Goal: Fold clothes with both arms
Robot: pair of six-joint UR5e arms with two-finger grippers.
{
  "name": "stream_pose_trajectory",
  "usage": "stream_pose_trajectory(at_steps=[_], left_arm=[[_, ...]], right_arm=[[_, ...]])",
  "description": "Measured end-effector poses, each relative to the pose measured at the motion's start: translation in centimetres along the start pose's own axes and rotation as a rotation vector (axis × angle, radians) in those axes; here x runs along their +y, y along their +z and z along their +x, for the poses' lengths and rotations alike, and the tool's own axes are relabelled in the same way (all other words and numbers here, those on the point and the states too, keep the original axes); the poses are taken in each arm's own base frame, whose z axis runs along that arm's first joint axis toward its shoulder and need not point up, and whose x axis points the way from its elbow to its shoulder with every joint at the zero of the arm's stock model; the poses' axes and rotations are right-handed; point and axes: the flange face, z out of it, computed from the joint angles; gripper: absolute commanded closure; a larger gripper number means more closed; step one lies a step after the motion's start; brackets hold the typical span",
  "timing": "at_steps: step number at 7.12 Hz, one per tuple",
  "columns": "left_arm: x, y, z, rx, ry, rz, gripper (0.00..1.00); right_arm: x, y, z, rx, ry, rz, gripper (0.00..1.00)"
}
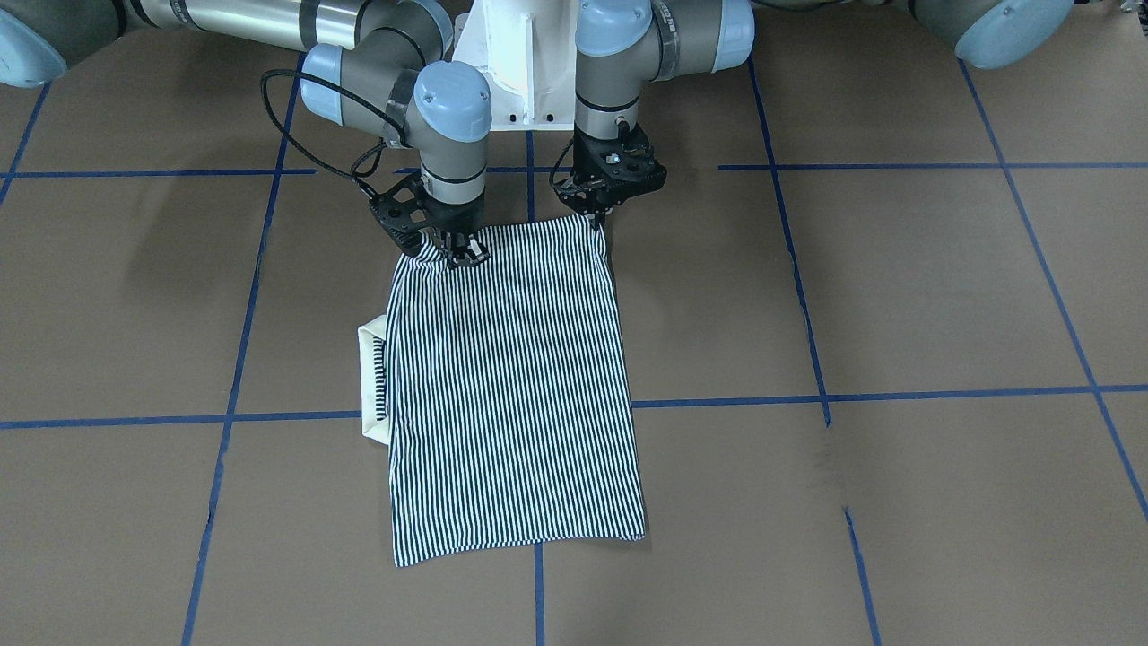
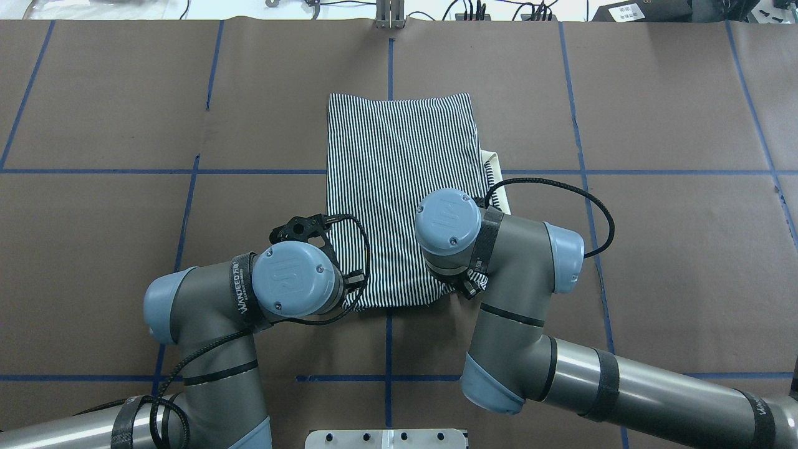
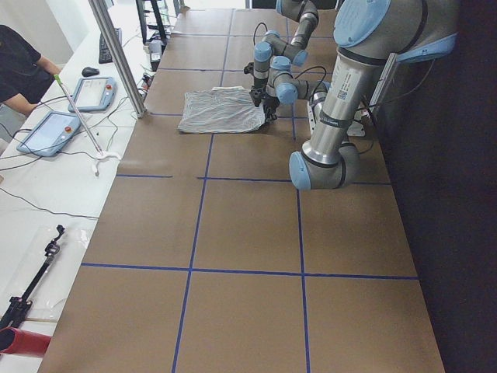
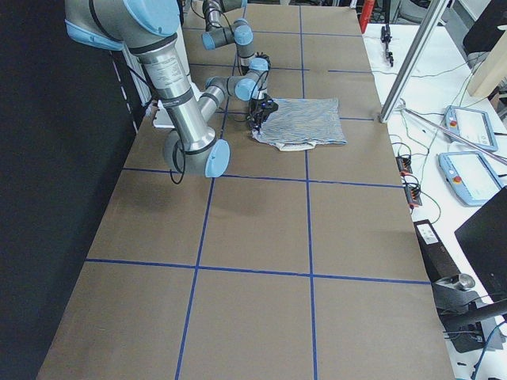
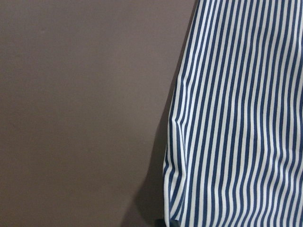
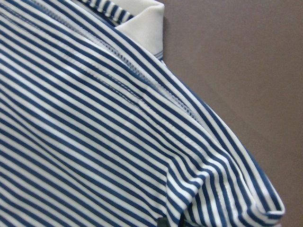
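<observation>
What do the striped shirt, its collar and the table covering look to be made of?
The striped shirt looks like soft matte knit, perhaps cotton: it puckers and drapes, with stitched seams. The collar seems a thicker white knit; its weave is too fine to confirm. The table covering looks like matte brown paper or card, gridded with blue tape.

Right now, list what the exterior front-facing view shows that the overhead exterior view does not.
Front-facing only: the blue-capped joints farther up both arms. Both: the left gripper and right gripper, each pinching a corner of the polo shirt at its robot-side edge. Overhead only: cables and a metal post beyond the table. Also in both: the shirt lying flat, its white collar poking out on the robot's right.
</observation>
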Motion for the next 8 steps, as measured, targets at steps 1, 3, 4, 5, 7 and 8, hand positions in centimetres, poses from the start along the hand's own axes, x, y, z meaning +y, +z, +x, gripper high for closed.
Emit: stream_pose_trajectory(at_steps=[1, 3, 4, 5, 7, 8], left_arm=[[0.0, -0.1, 0.1, 0.003, 0.0, -0.001, 1.0], [0.5, -1.5, 0.0, 0.029, 0.004, -0.011, 1.0], [1.4, -2.7, -0.4, 0.045, 0.013, -0.024, 1.0], [3.0, -3.7, -1.1, 0.053, 0.03, -0.044, 1.0], [6.0, -6.3, -2.3, 0.052, 0.064, -0.087, 1.0], [6.7, -7.1, -2.5, 0.052, 0.072, -0.104, 1.0]], right_arm=[[0.1, -0.9, 0.0, -0.018, -0.011, -0.005, 1.0], [-0.4, -2.6, 1.3, -0.047, -0.025, -0.028, 1.0], [-0.1, -3.3, 2.6, -0.058, -0.039, -0.042, 1.0], [1.1, -3.7, 3.9, -0.062, -0.062, -0.059, 1.0], [4.1, -4.6, 6.1, -0.07, -0.107, -0.102, 1.0], [4.7, -4.9, 6.4, -0.075, -0.123, -0.114, 1.0]])
